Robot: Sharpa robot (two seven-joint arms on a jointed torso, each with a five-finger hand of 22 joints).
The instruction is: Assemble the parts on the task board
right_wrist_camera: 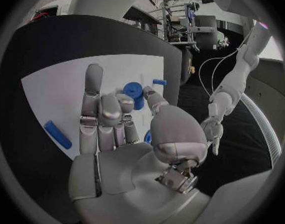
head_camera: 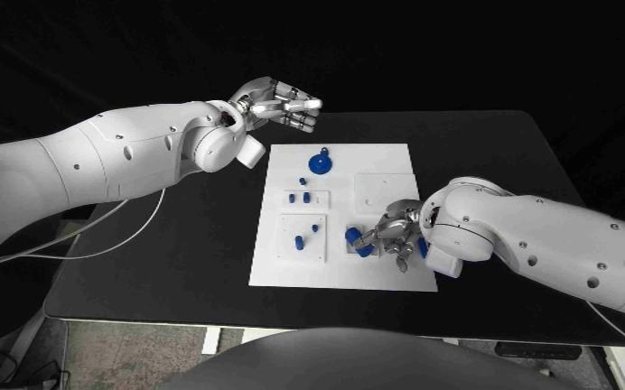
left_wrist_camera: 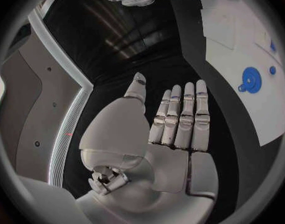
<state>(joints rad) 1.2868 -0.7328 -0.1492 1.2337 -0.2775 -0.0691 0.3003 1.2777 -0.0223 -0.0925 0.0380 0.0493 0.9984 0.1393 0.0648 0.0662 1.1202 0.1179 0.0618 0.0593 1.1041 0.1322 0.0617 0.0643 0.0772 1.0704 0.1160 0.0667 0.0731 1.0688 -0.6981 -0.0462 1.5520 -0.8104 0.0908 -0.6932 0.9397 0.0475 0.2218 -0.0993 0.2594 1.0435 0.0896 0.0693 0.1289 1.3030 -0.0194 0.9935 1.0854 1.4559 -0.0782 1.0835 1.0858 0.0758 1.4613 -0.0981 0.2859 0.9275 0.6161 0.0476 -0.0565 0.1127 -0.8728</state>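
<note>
Resting spot of the board: the white task board (head_camera: 391, 274) lies flat at the middle of the black desk (head_camera: 495, 137).
Left hand: the left hand (head_camera: 276, 106) hangs above the desk near its far edge, just beyond the board's far left corner; its fingers (left_wrist_camera: 179, 117) are straight, side by side, holding nothing.
Right hand: the right hand (head_camera: 395, 236) is low over the board's near right part, some fingers (right_wrist_camera: 92, 92) curled in over a round blue part (right_wrist_camera: 135, 92); I cannot tell whether they grip it.
Other parts: a round blue part with a tab (head_camera: 319, 164) lies near the board's far edge; a blue bar (right_wrist_camera: 57, 134) lies flat on the board beside the right hand.
</note>
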